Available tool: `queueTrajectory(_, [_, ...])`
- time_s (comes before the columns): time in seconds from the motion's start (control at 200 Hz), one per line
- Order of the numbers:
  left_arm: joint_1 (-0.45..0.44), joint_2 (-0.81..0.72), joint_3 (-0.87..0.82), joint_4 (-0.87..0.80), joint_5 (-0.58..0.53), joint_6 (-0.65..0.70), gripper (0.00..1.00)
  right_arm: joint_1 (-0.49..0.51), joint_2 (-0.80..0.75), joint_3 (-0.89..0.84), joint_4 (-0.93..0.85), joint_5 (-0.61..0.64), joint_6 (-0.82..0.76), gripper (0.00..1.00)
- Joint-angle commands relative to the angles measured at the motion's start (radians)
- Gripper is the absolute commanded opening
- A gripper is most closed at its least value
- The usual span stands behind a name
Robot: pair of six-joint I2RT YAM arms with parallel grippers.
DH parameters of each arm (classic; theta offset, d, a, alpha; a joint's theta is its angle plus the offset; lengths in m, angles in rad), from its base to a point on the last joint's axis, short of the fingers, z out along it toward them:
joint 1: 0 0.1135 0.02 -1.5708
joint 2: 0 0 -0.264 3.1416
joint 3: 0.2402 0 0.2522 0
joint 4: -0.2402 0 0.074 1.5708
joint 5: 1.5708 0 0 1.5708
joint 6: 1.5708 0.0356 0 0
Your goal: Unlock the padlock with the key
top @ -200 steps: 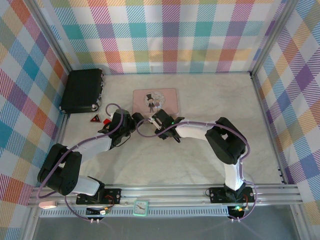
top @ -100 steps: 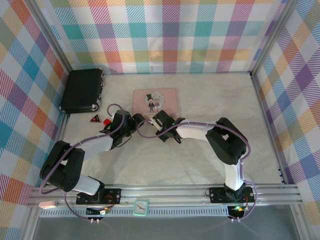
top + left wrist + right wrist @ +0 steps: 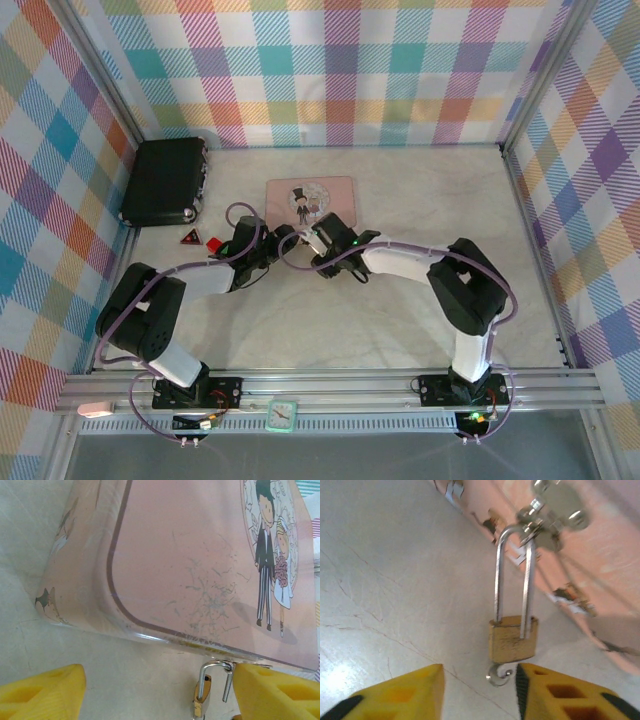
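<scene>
The left tool (image 3: pixel 157 696) and right tool (image 3: pixel 479 692), both spread, have closed in on the padlock (image 3: pixel 513 641), already unlocked, its key (image 3: pixel 499 675) perhaps already inserted.

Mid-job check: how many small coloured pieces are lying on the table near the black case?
2. A red triangular piece lies just in front of the black case; a red piece sits just right of it. Others may be hidden from the camera.

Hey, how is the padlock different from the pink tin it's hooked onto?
The padlock is brass with a silver shackle; the tin is pink with a cartoon couple on its lid. The padlock is far smaller than the tin. The tin lies flat on the table, while the padlock is hooked to its clasp by the shackle. The tin looks shut; the padlock is open.
</scene>
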Motion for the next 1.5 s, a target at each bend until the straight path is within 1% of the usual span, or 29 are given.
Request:
queueTrajectory(0.0, [0.017, -0.059, 0.008, -0.007, 0.002, 0.023, 0.77, -0.017, 0.01, 0.013, -0.016, -0.028, -0.013, 0.46])
queueTrajectory(0.165, [0.022, -0.121, -0.005, -0.092, -0.036, 0.042, 0.78, -0.02, 0.072, 0.055, -0.032, -0.027, -0.015, 0.48])
queueTrajectory(0.32, [0.026, -0.159, -0.032, -0.113, -0.054, 0.042, 0.79, -0.031, 0.114, 0.075, -0.017, -0.022, -0.007, 0.51])
queueTrajectory(0.49, [0.028, -0.167, -0.035, -0.122, -0.054, 0.045, 0.79, -0.034, 0.172, 0.102, -0.004, -0.041, 0.006, 0.49])
queueTrajectory(0.55, [0.028, -0.169, -0.036, -0.121, -0.054, 0.046, 0.79, -0.034, 0.181, 0.099, 0.006, -0.042, 0.008, 0.46])
queueTrajectory(0.625, [0.028, -0.168, -0.039, -0.112, -0.052, 0.044, 0.79, -0.037, 0.19, 0.1, 0.007, -0.043, 0.006, 0.38])
queueTrajectory(0.77, [0.028, -0.152, -0.058, -0.073, -0.024, 0.018, 0.78, -0.04, 0.186, 0.1, 0.003, -0.038, -0.005, 0.17])
queueTrajectory(0.89, [0.028, -0.126, -0.088, -0.004, 0.007, -0.007, 0.75, -0.045, 0.16, 0.091, 0.004, -0.058, -0.013, 0.09])
queueTrajectory(0.985, [0.026, -0.094, -0.103, 0.064, 0.042, -0.023, 0.73, -0.052, 0.138, 0.089, 0.003, -0.085, -0.014, 0.05])
queueTrajectory(1.16, [0.016, -0.039, -0.114, 0.176, 0.068, -0.048, 0.72, -0.064, 0.117, 0.103, -0.009, -0.164, -0.007, 0.0])
queueTrajectory(1.31, [-0.008, 0.051, -0.093, 0.307, 0.074, -0.1, 0.71, -0.081, 0.109, 0.106, -0.004, -0.253, 0.012, 0.0])
queueTrajectory(1.335, [-0.012, 0.066, -0.091, 0.339, 0.075, -0.11, 0.7, -0.083, 0.108, 0.106, -0.004, -0.271, 0.044, 0.0])
queueTrajectory(1.385, [-0.023, 0.102, -0.081, 0.39, 0.073, -0.122, 0.66, -0.087, 0.103, 0.104, 0.001, -0.301, 0.056, 0.0])
queueTrajectory(1.495, [-0.037, 0.157, -0.058, 0.426, 0.062, -0.141, 0.63, -0.094, 0.101, 0.102, 0.016, -0.366, 0.057, 0.0])
